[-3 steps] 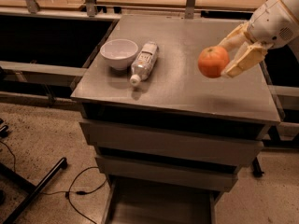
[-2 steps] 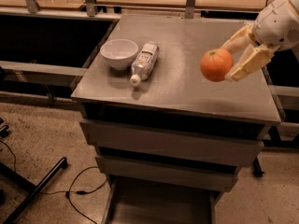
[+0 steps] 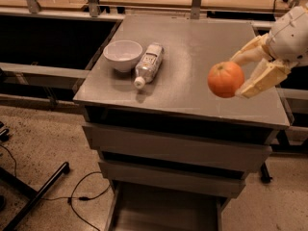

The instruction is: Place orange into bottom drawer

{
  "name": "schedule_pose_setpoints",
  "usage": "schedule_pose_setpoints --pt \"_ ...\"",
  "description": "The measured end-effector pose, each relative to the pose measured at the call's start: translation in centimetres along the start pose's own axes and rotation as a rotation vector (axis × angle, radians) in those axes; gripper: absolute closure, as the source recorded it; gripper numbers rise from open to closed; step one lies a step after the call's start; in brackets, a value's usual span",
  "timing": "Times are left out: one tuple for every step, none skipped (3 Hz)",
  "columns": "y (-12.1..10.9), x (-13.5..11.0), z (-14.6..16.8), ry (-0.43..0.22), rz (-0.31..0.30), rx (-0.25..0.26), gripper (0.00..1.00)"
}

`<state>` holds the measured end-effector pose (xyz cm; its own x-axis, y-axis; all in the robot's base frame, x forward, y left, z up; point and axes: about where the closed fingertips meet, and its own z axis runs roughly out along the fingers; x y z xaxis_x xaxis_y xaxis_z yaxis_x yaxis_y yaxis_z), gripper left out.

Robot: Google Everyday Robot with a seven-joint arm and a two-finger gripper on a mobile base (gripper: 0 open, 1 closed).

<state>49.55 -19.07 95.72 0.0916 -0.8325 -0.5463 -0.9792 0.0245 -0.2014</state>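
Grey metal cabinet [image 3: 192, 57]: it's filling most of my view, with the flat top carrying the clutter and three drawers stacking up below the front edge.
Bottom drawer [image 3: 163, 211]: it's sitting pulled out at the foot of the cabinet with its grey floor showing, so I'm reading it as ready for the drop. The two drawers above it are looking pushed in.
Gripper [image 3: 239, 78]: it's hanging over the right front part of the top, arm entering from the right, and its two pale fingers are clamping the orange from either side.
White bowl [image 3: 123, 55]: it's sitting upright on the left of the top, well apart from the gripper, so it isn't getting in my way.
Plastic bottle [image 3: 148, 64]: it's lying on its side just beside the bowl, cap pointing toward the front edge.
Orange [image 3: 225, 79]: it's riding in the air between the fingers, clear of the top. I'm guessing that's carry height for getting past the front edge and down to the drawer.
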Motion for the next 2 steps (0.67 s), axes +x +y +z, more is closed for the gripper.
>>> schedule_pose_setpoints --pt "3.3 -0.8 0.7 0.033 -0.042 0.009 1.0" --pt "5.4 -1.1 1.3 0.029 -0.062 -0.002 1.0"
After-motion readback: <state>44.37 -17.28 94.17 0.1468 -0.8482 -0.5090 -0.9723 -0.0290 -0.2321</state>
